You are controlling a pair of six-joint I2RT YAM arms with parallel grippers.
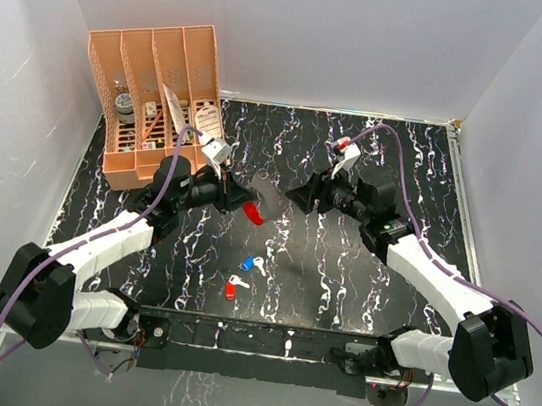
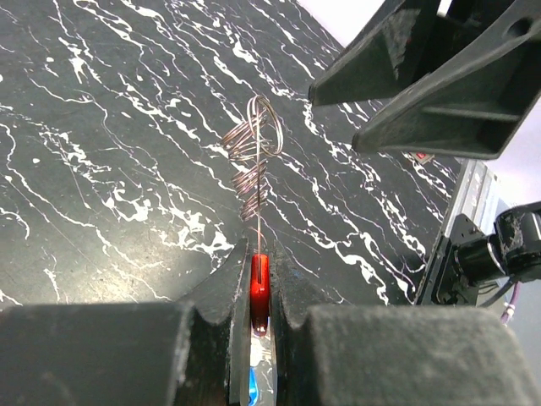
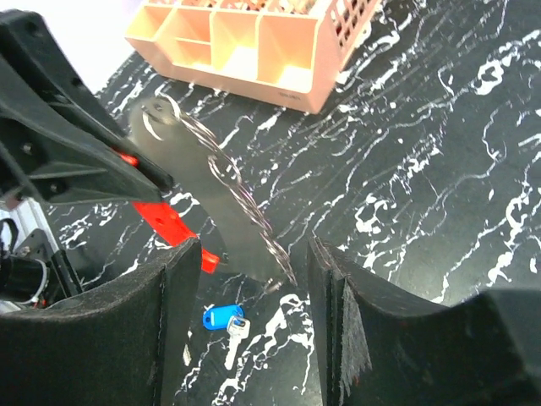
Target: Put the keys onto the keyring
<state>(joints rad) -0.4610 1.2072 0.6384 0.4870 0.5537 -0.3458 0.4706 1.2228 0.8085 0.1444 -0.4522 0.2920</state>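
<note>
**A:** Black marbled tabletop (image 1: 342, 274), white walls (image 1: 326, 29) on three sides, a peach organizer (image 1: 155, 96) at the back left. Where is the keyring?

**B:** Lifted off the surface, about mid-table. The left tool (image 2: 259, 254) is clamped tight on the red strip of the keyring (image 2: 259, 288), held edge-up. The pale twisted band reaches out past its tips towards the right tool (image 3: 254, 247).

**A:** And that one?

**B:** Its fingers stand part-way apart with nothing pinched. The band's free end lies just short of their tips and seems to touch neither pad.

**A:** The keys?

**B:** Both lie flat on the tabletop, nearer the arm bases. The blue key (image 1: 252, 263) is just beyond the red key (image 1: 233, 286), close to it but apart. Neither is threaded yet.

**A:** So the step in hand is a second grip on the loop?

**B:** That's my judgement. Take the band squarely near its end so it doesn't spring sideways, and keep the left grip steady. The band looks thin and springy.

**A:** Room to move?

**B:** The two tools' tips are close together, so moves should be short and slow. There is open surface to the right and at the front. The organizer sits just behind the left arm, and the keys lie on the tabletop a little nearer the bases than the tools.
</note>
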